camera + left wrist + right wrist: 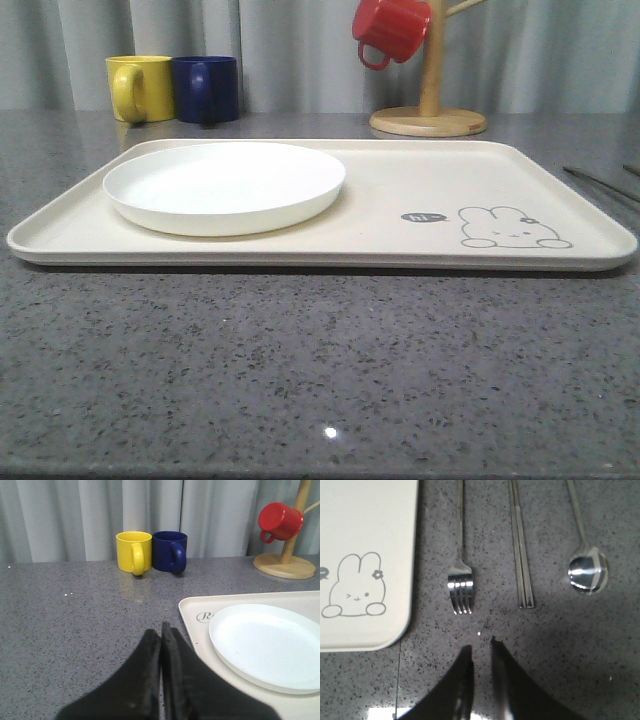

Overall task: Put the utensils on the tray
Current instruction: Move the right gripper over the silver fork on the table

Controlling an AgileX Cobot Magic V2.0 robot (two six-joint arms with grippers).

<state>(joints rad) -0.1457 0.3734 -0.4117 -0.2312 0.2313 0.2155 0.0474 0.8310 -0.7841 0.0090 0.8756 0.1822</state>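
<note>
Grey counter holds fork (460, 582), chopsticks (522, 555), spoon (587, 570) beside tray (365, 520); right gripper (481, 652) slightly parted, left gripper (161, 632) closed.

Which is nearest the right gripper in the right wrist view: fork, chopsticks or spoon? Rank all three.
1. Fork: tines just ahead of the right gripper, beside the tray.
2. Chopsticks: next over, away from the tray.
3. Spoon: farthest out.
</note>
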